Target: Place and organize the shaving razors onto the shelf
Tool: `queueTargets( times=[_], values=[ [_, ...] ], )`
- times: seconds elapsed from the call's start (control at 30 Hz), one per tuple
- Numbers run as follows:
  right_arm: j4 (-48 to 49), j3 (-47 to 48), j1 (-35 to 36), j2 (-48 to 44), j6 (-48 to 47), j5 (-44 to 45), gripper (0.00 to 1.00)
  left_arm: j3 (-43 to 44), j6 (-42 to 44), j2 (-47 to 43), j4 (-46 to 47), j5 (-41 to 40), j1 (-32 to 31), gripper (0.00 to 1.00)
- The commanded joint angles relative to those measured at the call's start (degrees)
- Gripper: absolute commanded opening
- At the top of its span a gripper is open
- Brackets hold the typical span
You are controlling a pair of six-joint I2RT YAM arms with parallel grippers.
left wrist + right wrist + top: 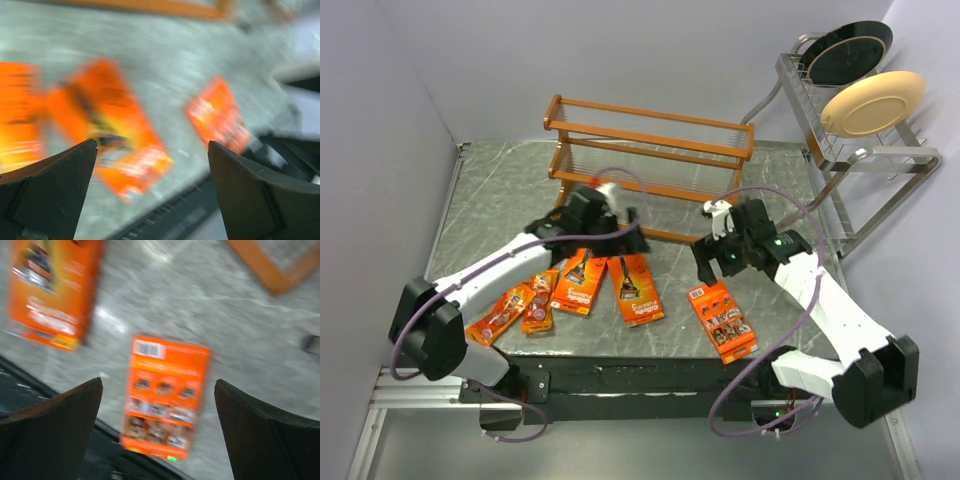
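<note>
The orange-brown shelf [650, 165] stands at the back of the table with nothing on it. Two large razor cards [582, 282] [635, 290] lie side by side at the front middle. A third large card [721, 320] lies back side up at the front right. Two small blister packs [500, 315] [538, 303] lie at the front left. My left gripper [625, 237] hovers open over the middle cards; its blurred view [152, 192] shows a card [117, 145] below. My right gripper [706, 268] is open above the right card [165, 395], which lies between its fingers [50, 435].
A silver plate rack [850, 150] at the back right holds a black plate [848, 52] and a cream plate [872, 102]. The table's dark front edge [640, 365] runs just below the packs. A shelf foot [272, 270] shows in the right wrist view.
</note>
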Motion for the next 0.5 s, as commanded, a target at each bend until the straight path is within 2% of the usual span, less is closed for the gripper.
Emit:
queueTargets(
  times=[0.0, 0.1, 0.17, 0.3, 0.47],
  values=[
    [8.2, 0.1, 2.6, 1.7, 18.7, -11.4, 0.99, -5.4, 2.7, -2.4, -4.3, -2.1, 9.9, 0.96],
    [17.6, -5.7, 5.5, 2.9, 29.0, -16.6, 0.95, -8.8, 1.1, -5.1, -2.2, 4.6, 11.0, 0.91],
    [22.9, -8.6, 8.2, 3.6, 35.3, -17.0, 0.95, -12.8, -0.1, -6.4, 1.8, 9.4, 10.9, 0.85],
    [32.4, -12.5, 12.2, 5.4, 41.8, -16.0, 0.94, -18.8, -5.1, -7.9, 4.9, 10.2, 10.7, 0.81],
    [35.9, -13.3, 13.1, 11.8, 46.0, -16.1, 0.94, -27.3, -11.9, -9.4, 12.7, 13.2, 9.7, 0.79]
  ],
)
